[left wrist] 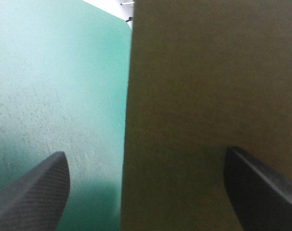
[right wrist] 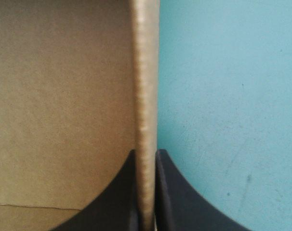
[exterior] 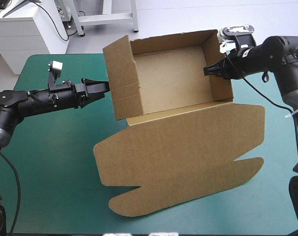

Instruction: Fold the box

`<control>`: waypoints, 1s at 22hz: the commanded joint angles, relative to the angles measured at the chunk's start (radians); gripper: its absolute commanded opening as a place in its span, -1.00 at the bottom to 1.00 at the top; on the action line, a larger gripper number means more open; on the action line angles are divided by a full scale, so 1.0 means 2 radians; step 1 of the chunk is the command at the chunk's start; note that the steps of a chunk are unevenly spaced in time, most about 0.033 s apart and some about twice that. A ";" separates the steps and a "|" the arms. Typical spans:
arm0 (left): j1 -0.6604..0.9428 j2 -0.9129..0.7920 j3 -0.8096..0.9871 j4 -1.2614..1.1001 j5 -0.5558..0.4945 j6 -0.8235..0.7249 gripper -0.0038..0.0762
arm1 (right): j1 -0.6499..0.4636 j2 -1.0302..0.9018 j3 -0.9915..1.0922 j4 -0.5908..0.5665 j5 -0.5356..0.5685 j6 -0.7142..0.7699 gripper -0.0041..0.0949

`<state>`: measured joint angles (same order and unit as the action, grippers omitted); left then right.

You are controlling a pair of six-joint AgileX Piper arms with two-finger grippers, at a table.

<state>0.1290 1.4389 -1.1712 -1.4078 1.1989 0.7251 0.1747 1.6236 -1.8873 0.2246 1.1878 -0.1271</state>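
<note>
Table: teal-green cover, bare near the left edge.
Box: far middle, open tray, walls raised, lid flat toward near edge.
Right gripper: pinched tight on right wall.
Left gripper: spread wide, empty, just short of left wall.
Risk: probably left wall springing outward unclamped; tray skewing under one-sided pull.

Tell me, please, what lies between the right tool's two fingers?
The upright right wall of the box is pinched in the right tool, nothing else; the right wrist view shows it.
</note>
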 commanded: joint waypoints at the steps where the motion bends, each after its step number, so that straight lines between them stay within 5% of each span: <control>1: -0.024 -0.020 -0.029 -0.043 0.049 -0.008 0.63 | -0.004 -0.020 -0.017 0.014 -0.025 0.004 -0.95; 22: -0.078 -0.044 -0.059 -0.034 0.043 -0.040 0.63 | 0.009 -0.020 -0.017 -0.005 -0.032 0.008 -0.92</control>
<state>-0.0072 1.3899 -1.2547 -1.4094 1.2098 0.6542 0.1783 1.6244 -1.8873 0.1856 1.1878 -0.1237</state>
